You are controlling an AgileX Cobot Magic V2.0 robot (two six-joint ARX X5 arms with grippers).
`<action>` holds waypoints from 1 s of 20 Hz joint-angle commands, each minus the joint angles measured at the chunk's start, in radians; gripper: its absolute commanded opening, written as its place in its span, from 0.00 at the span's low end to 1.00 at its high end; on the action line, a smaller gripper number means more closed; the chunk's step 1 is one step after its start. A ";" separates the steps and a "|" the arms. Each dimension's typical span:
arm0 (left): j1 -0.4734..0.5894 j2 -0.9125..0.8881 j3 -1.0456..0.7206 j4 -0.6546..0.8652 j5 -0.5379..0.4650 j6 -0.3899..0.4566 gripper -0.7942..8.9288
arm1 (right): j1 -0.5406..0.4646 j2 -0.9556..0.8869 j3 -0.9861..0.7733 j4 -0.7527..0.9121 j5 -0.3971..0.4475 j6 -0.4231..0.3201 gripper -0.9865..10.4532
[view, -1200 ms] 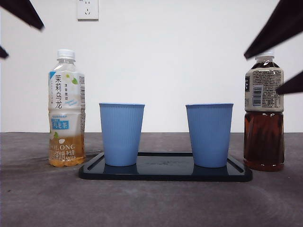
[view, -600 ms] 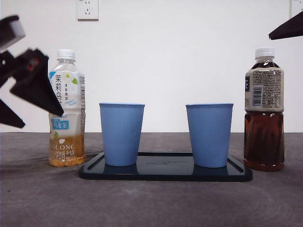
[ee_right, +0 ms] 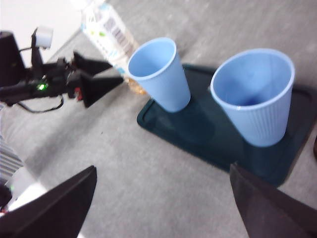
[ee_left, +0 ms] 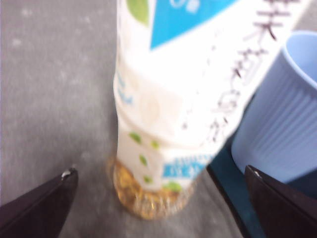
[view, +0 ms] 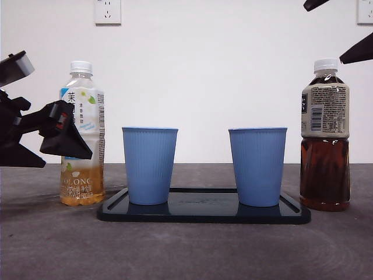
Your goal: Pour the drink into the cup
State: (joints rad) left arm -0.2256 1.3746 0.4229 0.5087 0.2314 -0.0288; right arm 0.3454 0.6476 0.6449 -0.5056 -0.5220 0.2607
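A white-labelled oolong tea bottle (view: 82, 134) stands left of a dark tray (view: 204, 211). Two blue cups stand on the tray, one at its left (view: 150, 165) and one at its right (view: 257, 166). A dark tea bottle (view: 324, 135) stands right of the tray. My left gripper (view: 49, 140) is open at the oolong bottle's level, its jaws just short of the bottle (ee_left: 168, 104), not yet around it. My right gripper (ee_right: 161, 203) is open and empty, raised high at the right, showing as black tips (view: 356, 51) in the front view.
A white wall with a power socket (view: 108, 11) stands behind the table. The grey tabletop (view: 186, 251) stretches in front of the tray. In the right wrist view the left arm (ee_right: 54, 82) reaches toward the oolong bottle (ee_right: 111, 32).
My left gripper has come down from the top left corner and moved in toward the oolong bottle. My right gripper has risen away from the dark bottle to the top right corner.
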 commanded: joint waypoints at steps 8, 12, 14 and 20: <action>-0.004 0.166 0.001 0.270 -0.005 -0.006 0.72 | 0.004 0.003 0.018 -0.008 -0.002 -0.018 0.45; -0.004 0.234 0.003 0.346 -0.005 -0.013 0.72 | 0.004 0.003 0.018 -0.008 -0.002 -0.034 0.45; -0.004 0.242 0.005 0.369 -0.005 -0.016 0.72 | 0.004 0.003 0.018 -0.008 -0.001 -0.036 0.45; -0.004 0.253 0.031 0.406 -0.006 -0.013 0.64 | 0.004 0.004 0.018 -0.008 0.000 -0.045 0.45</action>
State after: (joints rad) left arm -0.2256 1.6058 0.4381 0.9073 0.2302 -0.0429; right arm 0.3454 0.6476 0.6449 -0.5198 -0.5213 0.2314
